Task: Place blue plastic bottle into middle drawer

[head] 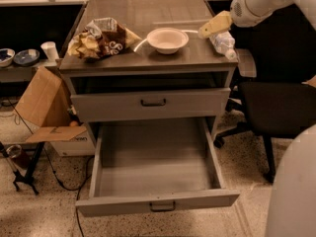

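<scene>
The blue plastic bottle (221, 43), clear and crinkly, lies on its side at the right edge of the cabinet top (148, 14). My gripper (214, 25), yellowish at the end of the white arm (256, 1), hovers just above the bottle's far end, coming in from the upper right. The middle drawer (155, 167) is pulled far out below, a wide grey tray with low walls and a dark handle (162, 207) at its front; nothing lies in it.
A white bowl (168, 39) and crumpled snack bags (101, 37) sit on the cabinet top. The drawer with the taller front panel (153, 103) is slightly out. A black chair (276, 107) stands to the right, a cardboard box (44, 107) to the left. My white body (294, 191) fills the lower right.
</scene>
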You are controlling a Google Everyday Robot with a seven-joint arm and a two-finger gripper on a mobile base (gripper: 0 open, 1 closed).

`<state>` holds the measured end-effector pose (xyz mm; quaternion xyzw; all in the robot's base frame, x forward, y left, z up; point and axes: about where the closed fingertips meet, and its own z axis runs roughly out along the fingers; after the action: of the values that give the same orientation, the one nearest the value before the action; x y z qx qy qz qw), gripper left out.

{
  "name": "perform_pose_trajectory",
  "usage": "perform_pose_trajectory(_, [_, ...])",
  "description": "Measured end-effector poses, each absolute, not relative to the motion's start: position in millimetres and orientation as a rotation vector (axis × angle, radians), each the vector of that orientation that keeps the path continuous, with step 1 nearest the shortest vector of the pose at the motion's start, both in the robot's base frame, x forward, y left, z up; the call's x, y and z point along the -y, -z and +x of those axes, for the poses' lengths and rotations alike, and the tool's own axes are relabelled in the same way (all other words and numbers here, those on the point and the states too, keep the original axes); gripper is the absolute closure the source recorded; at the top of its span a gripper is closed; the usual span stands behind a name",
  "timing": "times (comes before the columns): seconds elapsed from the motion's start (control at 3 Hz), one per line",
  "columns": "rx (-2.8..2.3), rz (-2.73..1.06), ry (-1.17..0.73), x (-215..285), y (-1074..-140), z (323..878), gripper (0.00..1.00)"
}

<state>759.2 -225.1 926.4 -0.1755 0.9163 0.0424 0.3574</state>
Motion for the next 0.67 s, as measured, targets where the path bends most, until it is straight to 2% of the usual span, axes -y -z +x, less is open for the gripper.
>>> perform_pose_trajectory(0.67, [-2.412,-0.396,-0.169,202.7,-877.4,774.3,0.0])
